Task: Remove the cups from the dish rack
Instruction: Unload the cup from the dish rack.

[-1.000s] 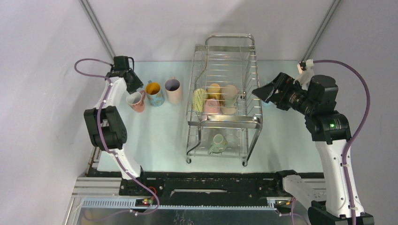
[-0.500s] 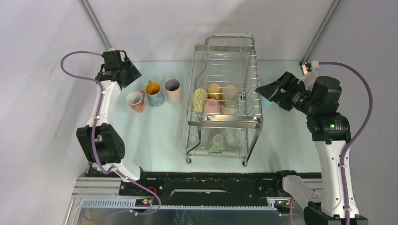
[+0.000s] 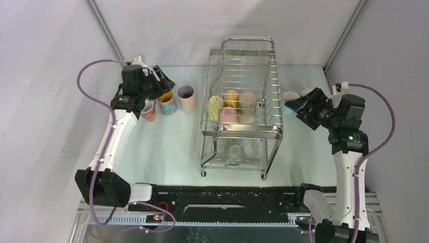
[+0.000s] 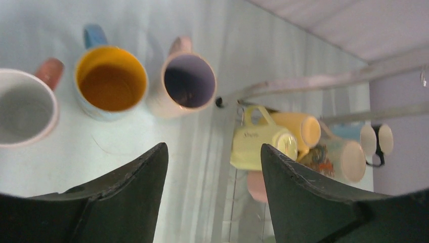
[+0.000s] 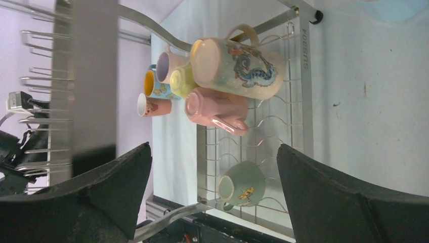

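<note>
The chrome dish rack stands mid-table. Its upper tier holds a yellow cup, an orange cup, a cream cup and a pink cup. A pale green cup lies on the lower tier. Three cups stand left of the rack: a white-and-pink one, a blue one and a pink one with a purple inside. My left gripper is open and empty above them. My right gripper is open and empty right of the rack, facing it.
A light blue cup and another pale cup stand on the table right of the rack, behind my right gripper. Grey walls close in the table at the back and both sides. A black rail runs along the near edge.
My left arm has lifted away from the white-and-pink cup and swung right toward the rack. My right gripper has drawn back to the right, uncovering two cups beside the rack.
</note>
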Controlling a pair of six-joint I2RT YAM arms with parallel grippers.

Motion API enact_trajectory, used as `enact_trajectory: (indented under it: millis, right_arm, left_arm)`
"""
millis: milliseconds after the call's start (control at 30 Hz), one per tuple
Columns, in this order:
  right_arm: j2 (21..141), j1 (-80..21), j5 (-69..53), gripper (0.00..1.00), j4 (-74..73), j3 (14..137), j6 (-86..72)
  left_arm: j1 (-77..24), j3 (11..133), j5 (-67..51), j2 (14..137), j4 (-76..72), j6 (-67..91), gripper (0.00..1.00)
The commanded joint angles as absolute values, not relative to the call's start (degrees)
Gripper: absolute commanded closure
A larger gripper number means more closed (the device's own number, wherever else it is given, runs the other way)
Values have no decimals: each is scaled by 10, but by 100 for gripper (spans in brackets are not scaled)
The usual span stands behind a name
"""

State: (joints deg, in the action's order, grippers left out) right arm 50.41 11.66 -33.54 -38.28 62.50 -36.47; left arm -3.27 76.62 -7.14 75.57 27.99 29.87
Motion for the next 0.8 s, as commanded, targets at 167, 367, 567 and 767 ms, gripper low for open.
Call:
enact_trajectory:
  millis: [167, 367, 567, 767]
  right_arm:
    - [539, 48, -324, 1, -256, 540, -361]
    - [589, -32, -313, 3, -129, 488, -357]
    - [645, -54, -357, 10, 19, 438, -345]
    - [704, -94, -372, 14, 84, 431, -318]
  left_arm:
    - [-116, 655, -123, 680, 230, 311, 26]
    - [-152, 608, -134, 666, 214, 321, 27]
    - [-178, 583, -144, 659, 203, 330, 27]
    - [-193, 574, -164, 667, 189, 346, 27]
